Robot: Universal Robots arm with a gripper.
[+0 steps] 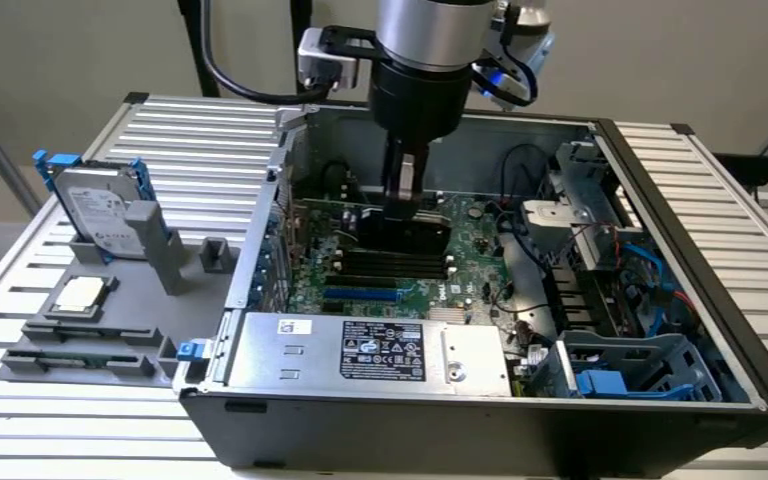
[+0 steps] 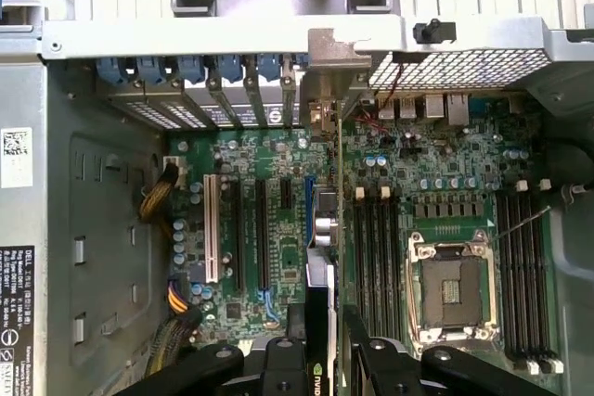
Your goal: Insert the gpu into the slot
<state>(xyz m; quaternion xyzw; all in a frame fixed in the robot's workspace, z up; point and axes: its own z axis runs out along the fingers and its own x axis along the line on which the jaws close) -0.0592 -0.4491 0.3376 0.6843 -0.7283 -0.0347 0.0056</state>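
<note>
Pincer (image 1: 406,208) clenched on gpu (image 1: 411,238), card edge-on between fingers, slot (image 1: 361,295) close beneath pincer, NVIDIA lettering on card.

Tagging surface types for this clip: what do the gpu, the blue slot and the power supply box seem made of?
gpu: probably plastic shroud, black, glossy reflections.
slot: likely moulded plastic, uniform bright blue.
power supply box: sheet metal, dull silver sheen, white label.
</note>
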